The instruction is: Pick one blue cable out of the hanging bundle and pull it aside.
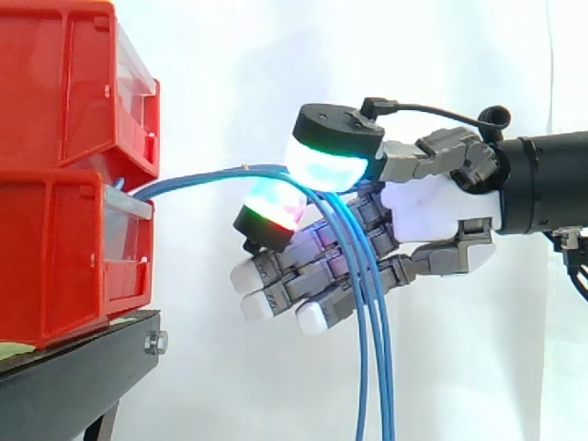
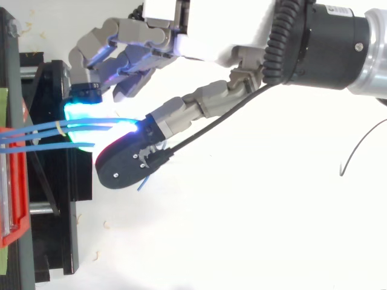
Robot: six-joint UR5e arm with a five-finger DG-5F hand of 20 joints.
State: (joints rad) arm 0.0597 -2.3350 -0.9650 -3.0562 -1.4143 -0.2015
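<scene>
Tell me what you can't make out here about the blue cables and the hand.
Lower ends of the blue cables: side view, cut off by the bottom edge.
Where they start: side view, hidden inside the red bins; top view, cut by the left edge.
Whether the hand holds one cable, several or none: its own glow and bulk cover the contact in both views.

A white curtain [image 1: 230, 83] hangs behind my hand [image 1: 441, 207], evenly and brightly lit, with a soft fold above my wrist. Out past my fingertips, two red bins [image 1: 64, 101] sit stacked on a black stand [image 1: 73, 377]. Beneath my hand lies a white surface [image 2: 242, 229], with pale shavings [image 2: 106, 225] scattered near the stand.
</scene>
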